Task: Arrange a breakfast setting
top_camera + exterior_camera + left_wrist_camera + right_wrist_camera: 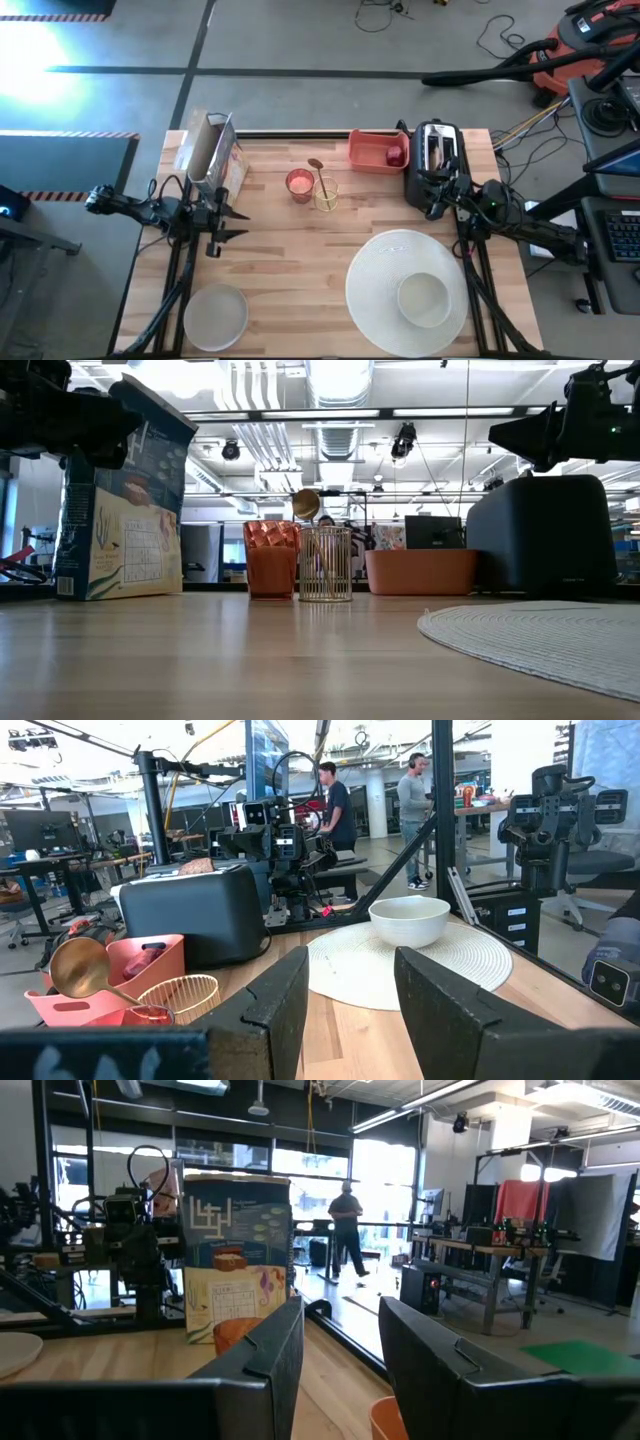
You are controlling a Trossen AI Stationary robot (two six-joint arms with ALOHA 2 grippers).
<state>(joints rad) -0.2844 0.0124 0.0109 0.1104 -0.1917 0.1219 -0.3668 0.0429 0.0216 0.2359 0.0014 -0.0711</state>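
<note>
The big round white plate (385, 270) sits near the front right of the wooden table (290, 270). In the low view its surface looks ribbed or woven, more like a mat. A smooth white bowl (424, 298) rests on its right half. The smaller white plate (215, 314) is way over at the front left corner, plain and shallow.

Further back, around the middle, there's a pink-red cup (299, 184) with a faceted, shiny side. Right beside it is a gold wire holder (327, 193) with the gold spoon (317, 167) standing in it, round bowl end up. Behind those is a salmon-pink rectangular tray (375, 152) with a small dark-red fruit (395, 155) in its right end. A boxy black toaster (436, 158) stands right next to the tray, with something brown, looks like toast (195, 866), poking out the top.

A tall cardboard cereal box (213, 152) stands at the back left.

Left gripper (234, 222) hovers above the table by the cereal box, fingers parted a bit, nothing in them. Right gripper (437, 203) is up by the toaster's front, also slightly apart and empty.
</note>
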